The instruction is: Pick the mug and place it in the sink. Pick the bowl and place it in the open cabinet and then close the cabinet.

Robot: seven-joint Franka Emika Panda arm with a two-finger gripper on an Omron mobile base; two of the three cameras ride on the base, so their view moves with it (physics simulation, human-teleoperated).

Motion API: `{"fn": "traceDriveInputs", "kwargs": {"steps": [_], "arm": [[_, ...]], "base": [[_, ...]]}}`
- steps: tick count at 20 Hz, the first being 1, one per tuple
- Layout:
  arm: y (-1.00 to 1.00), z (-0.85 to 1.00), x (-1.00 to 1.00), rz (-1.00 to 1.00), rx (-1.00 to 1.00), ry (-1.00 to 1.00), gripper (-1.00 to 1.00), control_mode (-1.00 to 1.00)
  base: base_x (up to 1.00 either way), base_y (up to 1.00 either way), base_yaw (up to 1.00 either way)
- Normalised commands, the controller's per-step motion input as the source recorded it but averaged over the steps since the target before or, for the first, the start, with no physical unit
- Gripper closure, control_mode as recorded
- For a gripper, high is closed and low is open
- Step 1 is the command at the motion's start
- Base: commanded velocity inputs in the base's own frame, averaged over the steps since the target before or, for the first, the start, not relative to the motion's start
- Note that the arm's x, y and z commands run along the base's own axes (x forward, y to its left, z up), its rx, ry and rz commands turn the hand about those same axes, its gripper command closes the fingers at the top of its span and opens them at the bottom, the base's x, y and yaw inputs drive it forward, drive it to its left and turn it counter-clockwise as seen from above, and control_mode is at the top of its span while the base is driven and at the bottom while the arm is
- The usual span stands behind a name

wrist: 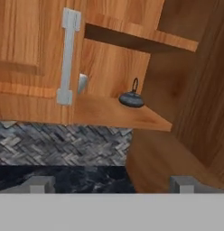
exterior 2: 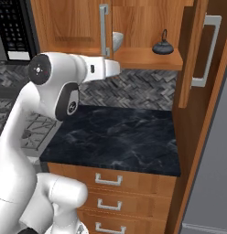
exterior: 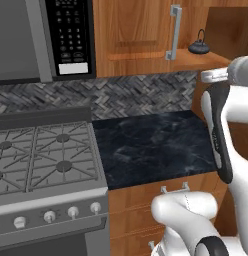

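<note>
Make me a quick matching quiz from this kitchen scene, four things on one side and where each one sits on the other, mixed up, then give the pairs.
1. teapot
2. bowl
3. stove
4. drawers

A. below the black counter
B. left of the counter
C. open cabinet shelf, right part
D. cabinet shelf, partly behind the closed door

Pairs: 1-C, 2-D, 3-B, 4-A

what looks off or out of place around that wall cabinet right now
The cabinet door stands wide open. On its bottom shelf the bowl sits half hidden behind the closed door, beside a small dark teapot. Nothing is spilled or damaged.
</note>
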Motion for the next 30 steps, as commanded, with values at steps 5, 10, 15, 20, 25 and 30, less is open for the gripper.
{"fn": "traceDriveInputs", "kwargs": {"steps": [5, 10, 15, 20, 25, 30], "arm": [[-0.52, -0.03, -0.53, -0.35, 0.11, -0.22, -1.00, -1.00], [-0.28, 0.00, -0.29, -0.18, 0.22, -0.35, -1.00, -1.00], [-0.16, -0.05, -0.22, -0.10, 0.01, -0.13, -1.00, -1.00], [-0.63, 0.00, -0.50, -0.16, 0.00, -0.05, -1.00, -1.00], [-0.29, -0.02, -0.30, -0.03, 0.03, -0.08, -1.00, -1.00], [-0.27, 0.01, -0.25, -0.01, 0.04, -0.11, -1.00, -1.00]], "base": [[0.00, 0.00, 0.00], [0.00, 0.00, 0.00], [0.00, 0.00, 0.00], [0.00, 0.00, 0.00], [0.00, 0.00, 0.00], [0.00, 0.00, 0.00]]}}
